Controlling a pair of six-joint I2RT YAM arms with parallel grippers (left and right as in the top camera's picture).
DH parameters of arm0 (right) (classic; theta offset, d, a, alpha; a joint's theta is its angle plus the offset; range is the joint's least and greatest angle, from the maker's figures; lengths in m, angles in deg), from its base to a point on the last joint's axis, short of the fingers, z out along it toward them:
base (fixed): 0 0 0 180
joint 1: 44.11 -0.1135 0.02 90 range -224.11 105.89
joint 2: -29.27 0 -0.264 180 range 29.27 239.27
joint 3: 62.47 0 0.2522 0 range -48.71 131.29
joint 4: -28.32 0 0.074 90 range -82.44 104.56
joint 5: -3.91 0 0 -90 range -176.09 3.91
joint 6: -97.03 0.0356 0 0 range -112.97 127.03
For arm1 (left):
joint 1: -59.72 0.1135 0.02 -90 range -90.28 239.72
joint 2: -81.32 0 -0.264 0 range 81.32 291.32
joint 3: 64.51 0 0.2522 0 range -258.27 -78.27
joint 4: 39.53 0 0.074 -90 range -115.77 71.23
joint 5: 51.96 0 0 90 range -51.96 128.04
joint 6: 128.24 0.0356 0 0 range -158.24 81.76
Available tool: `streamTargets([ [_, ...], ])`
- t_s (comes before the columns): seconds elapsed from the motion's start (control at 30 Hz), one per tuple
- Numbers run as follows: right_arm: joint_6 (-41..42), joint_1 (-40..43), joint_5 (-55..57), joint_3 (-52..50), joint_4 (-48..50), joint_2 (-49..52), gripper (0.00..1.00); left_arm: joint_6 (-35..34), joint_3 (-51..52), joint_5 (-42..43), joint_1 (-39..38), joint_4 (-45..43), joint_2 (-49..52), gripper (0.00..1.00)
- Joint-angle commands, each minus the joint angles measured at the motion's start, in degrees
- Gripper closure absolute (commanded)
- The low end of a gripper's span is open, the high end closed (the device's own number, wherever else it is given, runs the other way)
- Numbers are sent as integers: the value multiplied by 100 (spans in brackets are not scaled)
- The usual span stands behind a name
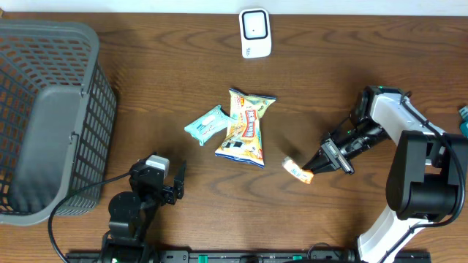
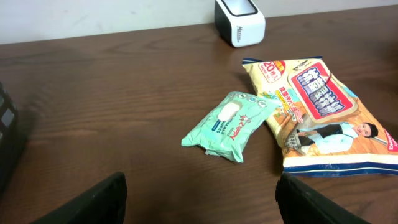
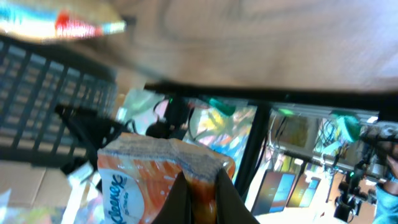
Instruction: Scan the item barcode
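Inside the right hand (image 1: 311, 174) sits the pinched orange packet (image 1: 295, 169).

This is a robotics lab dressed up as a shop checkout. A white barcode scanner (image 1: 255, 33) stands on a wooden table (image 1: 146, 58), with a snack bag (image 1: 247, 128) and a pack of wipes (image 1: 207, 124) in front of it. A grey shopping basket (image 1: 44, 117) sits well off to one side of the scanner. Past the table edge are screens (image 3: 297, 186) and a metal frame (image 3: 258, 149).

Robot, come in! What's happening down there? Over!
Left jaws open, idle. Right jaws shut on orange packet. Scanner far off, snack bag roughly between.
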Motion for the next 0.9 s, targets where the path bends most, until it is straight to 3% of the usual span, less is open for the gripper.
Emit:
streamTargets([
  [0.0, -901, 7, -511, 17, -417, -131, 99, -90, 96, 92, 28, 162, -7, 23],
  [0.3, -1266, -234, -590, -52, -634, -153, 99, -90, 96, 92, 28, 162, -7, 23],
  [0.67, -1305, -1338, -485, -103, -632, -153, 99, -90, 96, 92, 28, 162, -7, 23],
  [0.87, -780, -1692, -267, -103, -634, -153, 99, -90, 96, 92, 28, 162, -7, 23],
])
